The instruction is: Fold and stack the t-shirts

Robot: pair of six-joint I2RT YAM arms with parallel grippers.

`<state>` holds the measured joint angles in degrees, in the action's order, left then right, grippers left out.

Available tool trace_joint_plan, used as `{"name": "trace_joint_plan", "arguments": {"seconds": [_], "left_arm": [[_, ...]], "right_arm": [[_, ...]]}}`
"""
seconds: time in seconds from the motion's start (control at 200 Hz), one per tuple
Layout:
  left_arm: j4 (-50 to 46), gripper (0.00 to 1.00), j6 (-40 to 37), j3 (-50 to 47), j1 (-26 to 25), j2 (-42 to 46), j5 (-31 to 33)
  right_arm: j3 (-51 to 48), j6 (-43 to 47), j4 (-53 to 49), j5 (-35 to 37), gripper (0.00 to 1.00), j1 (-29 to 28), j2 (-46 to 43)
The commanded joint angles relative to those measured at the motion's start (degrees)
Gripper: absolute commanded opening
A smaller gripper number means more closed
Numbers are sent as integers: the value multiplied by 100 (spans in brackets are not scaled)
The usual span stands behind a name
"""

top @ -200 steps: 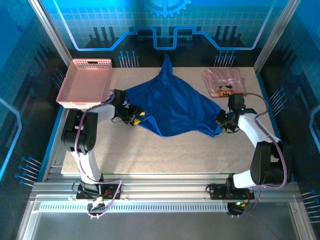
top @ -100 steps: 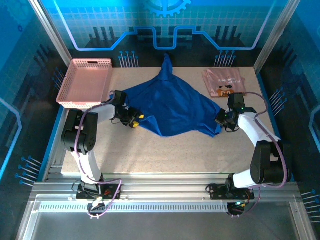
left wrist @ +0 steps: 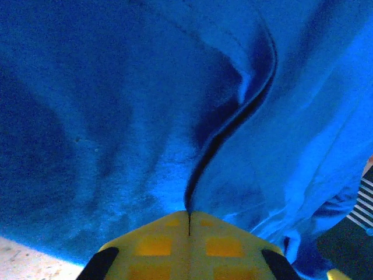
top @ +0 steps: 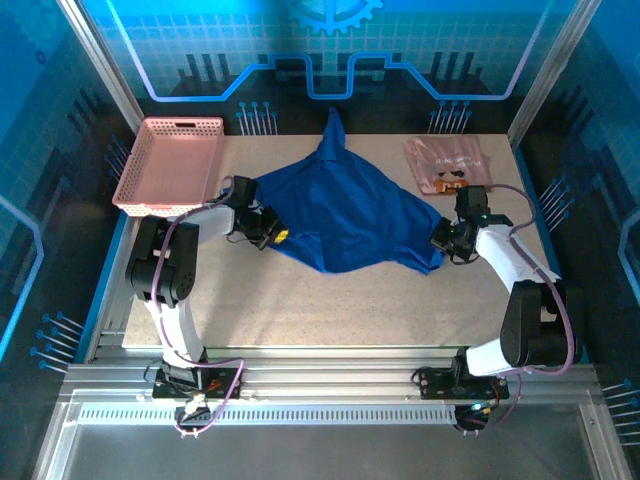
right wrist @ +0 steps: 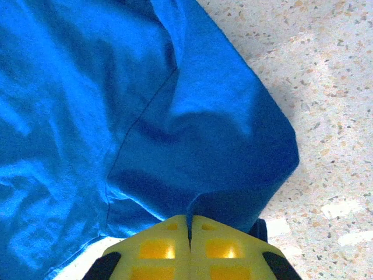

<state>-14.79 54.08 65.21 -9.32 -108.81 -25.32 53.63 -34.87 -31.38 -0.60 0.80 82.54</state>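
Note:
The royal-blue t-shirt (top: 345, 210) lies spread and rumpled across the middle of the table, one end reaching toward the back. My left gripper (top: 273, 232) is shut on its left edge; in the left wrist view the yellow fingertips (left wrist: 169, 242) meet with a dark fold of the blue t-shirt (left wrist: 145, 116) running into them. My right gripper (top: 441, 240) is shut on the shirt's right corner, where the blue t-shirt (right wrist: 192, 128) bunches between the closed pads (right wrist: 160, 248). The pale pink t-shirt (top: 447, 165) with a brown-orange print lies at the back right.
A pink plastic lattice basket (top: 172, 165) stands at the back left corner, just left of the left arm. Speckled tabletop (top: 340, 305) lies bare in front of the blue shirt. Blue enclosure walls surround the table.
The left gripper slid right onto the blue shirt's left edge and closed on it. The right gripper has stayed shut on the right corner.

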Motion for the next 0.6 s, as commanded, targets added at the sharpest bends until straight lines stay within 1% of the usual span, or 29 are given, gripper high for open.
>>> {"name": "trace_joint_plan", "arguments": {"seconds": [0.0,0.215,0.47,0.595], "left_arm": [[-183,0,-112,88,57,218,-128],[-659,0,-475,229,226,1052,-199],[-1621,0,-993,195,664,2378,4],[-2038,0,-1181,-42,930,2998,127]], "right_arm": [[69,-23,12,90,0,20,-43],[76,-159,60,198,0,199,-348],[52,-266,-72,367,0,470,-888],[-35,-242,-333,358,0,596,-1246]]}}
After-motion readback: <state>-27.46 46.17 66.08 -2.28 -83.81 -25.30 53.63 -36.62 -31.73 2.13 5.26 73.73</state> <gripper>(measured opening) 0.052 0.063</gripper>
